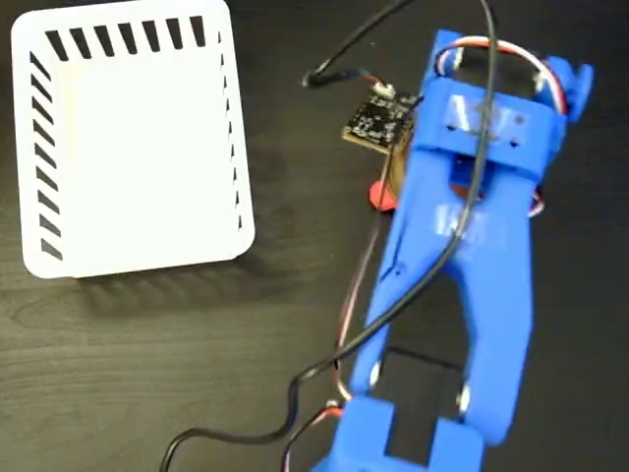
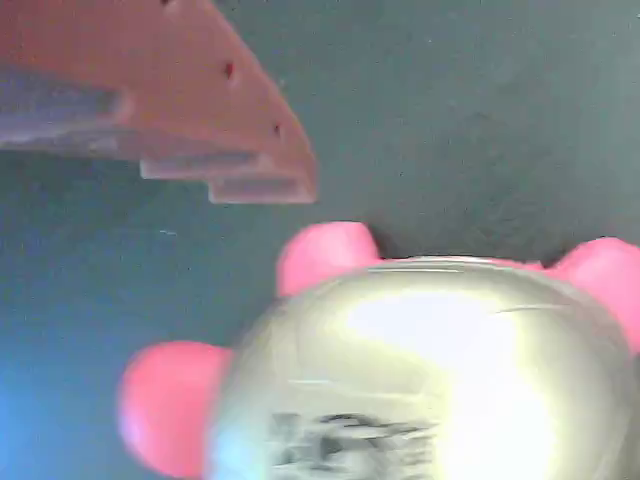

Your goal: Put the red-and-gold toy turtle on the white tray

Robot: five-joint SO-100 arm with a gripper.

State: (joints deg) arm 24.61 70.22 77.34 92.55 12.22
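Note:
The red-and-gold toy turtle (image 2: 420,370) fills the lower half of the wrist view, showing its shiny gold shell with a black mark and its pink-red legs on the dark table. In the fixed view only a red leg and a sliver of gold of the turtle (image 1: 379,194) peek out from under the blue arm (image 1: 472,216). My gripper (image 2: 380,340) is open over the turtle. One finger (image 2: 230,140) shows at the upper left, just apart from the shell; the other is out of frame. The white tray (image 1: 133,138) stands empty at the upper left, well away from the turtle.
A small circuit board (image 1: 373,118) with black cables (image 1: 344,59) sits by the wrist. More cables trail across the dark wood table (image 1: 197,344) to the bottom edge.

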